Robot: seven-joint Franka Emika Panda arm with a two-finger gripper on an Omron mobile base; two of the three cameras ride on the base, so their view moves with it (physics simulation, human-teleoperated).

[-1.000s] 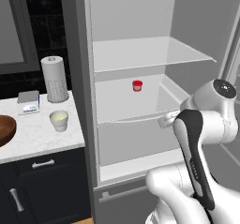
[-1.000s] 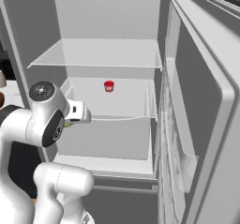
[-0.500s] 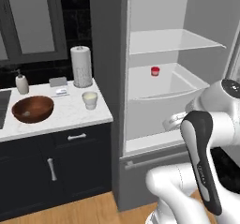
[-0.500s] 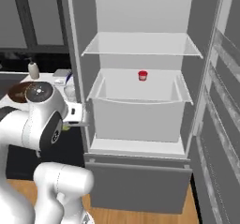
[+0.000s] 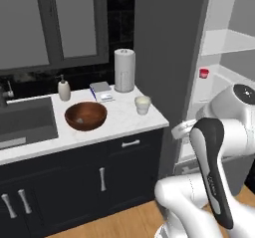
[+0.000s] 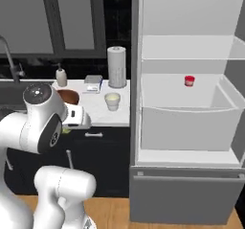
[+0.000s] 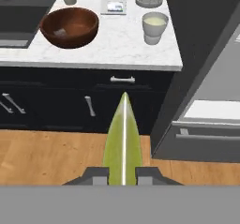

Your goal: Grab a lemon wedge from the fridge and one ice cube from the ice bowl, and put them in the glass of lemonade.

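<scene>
In the hand view my gripper (image 7: 123, 174) is shut on the lemon wedge (image 7: 124, 136), a narrow yellow-green sliver standing up between the finger tips. It hangs over the wooden floor in front of the dark cabinets. On the white counter stand the reddish-brown ice bowl (image 7: 70, 27) (image 5: 85, 116) and, to its right, the off-white glass of lemonade (image 7: 155, 27) (image 5: 143, 104) (image 6: 112, 101). The grey fridge (image 6: 191, 27) (image 5: 164, 48) stands open to the right of the counter. The hand (image 6: 79, 118) is held close to the arm, above counter height.
A small red cup (image 6: 189, 81) (image 5: 203, 73) sits on the fridge's middle shelf. A paper towel roll (image 5: 124, 70), a soap bottle (image 5: 63, 89) and a small flat box (image 5: 102, 89) line the counter's back. A sink (image 5: 25, 122) lies left of the bowl.
The whole picture has shifted from the fridge's inside toward the counter, so the base has driven back and left. The gripper has stayed shut.
</scene>
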